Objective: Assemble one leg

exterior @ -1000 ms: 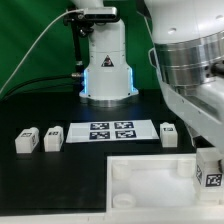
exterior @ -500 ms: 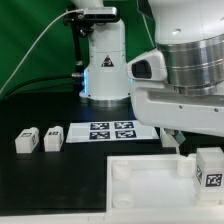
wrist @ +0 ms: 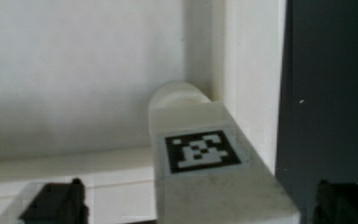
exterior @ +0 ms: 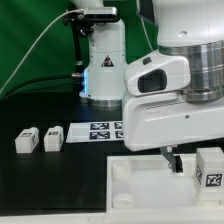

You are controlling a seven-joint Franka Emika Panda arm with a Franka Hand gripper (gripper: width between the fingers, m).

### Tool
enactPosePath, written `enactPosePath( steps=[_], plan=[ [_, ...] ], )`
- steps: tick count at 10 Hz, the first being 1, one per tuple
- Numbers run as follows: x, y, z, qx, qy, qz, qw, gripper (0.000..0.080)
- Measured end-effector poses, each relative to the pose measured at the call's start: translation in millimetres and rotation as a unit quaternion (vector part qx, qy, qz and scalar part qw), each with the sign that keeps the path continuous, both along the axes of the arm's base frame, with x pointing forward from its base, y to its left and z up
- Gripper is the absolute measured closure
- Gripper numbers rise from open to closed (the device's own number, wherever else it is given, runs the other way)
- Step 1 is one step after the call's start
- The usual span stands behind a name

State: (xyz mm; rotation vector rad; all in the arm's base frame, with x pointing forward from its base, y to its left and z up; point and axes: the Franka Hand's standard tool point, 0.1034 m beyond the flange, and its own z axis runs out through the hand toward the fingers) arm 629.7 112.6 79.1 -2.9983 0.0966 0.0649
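**Leg [wrist: 197, 150] in tray [exterior: 145, 195] corner, fingers [wrist: 51, 200] spread**

I see the leg [exterior: 210, 168] standing upright on the tray at the exterior view's right, close against its wall. My gripper [exterior: 176, 160] hangs just beside it. In the wrist view the fingers are wide apart and gripping nothing. Three other legs [exterior: 24, 141] lie on the table.

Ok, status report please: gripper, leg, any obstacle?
Gripper open. Small white rectangular plastic leg centred between fingers, not gripped. No obstacle visible.

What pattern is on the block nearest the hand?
A black-and-white square tag on the white block; clearest in wrist view.
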Motion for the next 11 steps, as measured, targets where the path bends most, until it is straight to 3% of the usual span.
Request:
enactPosePath(
  steps=[1,2,3,4,7,9,11],
  plan=[
    [0.0,0.0,0.0,-0.001,0.002,-0.012,1.0,0.024],
    [0.0,-0.5,-0.1,-0.001,0.002,-0.013,1.0,0.024],
    [0.0,-0.1,-0.1,-0.001,0.006,-0.04,0.999,0.0452],
    [0.0,-1.3,-0.3,-0.004,0.012,-0.083,0.996,0.0505],
    [-0.6,-0.6,-1.0,-0.013,0.031,-0.273,0.961,0.0505],
    [-2.2,1.3,-1.8,-0.022,0.053,-0.452,0.89,0.0505],
    [-4.5,3.4,-2.6,-0.012,0.056,-0.578,0.814,0.0505]
  ],
)
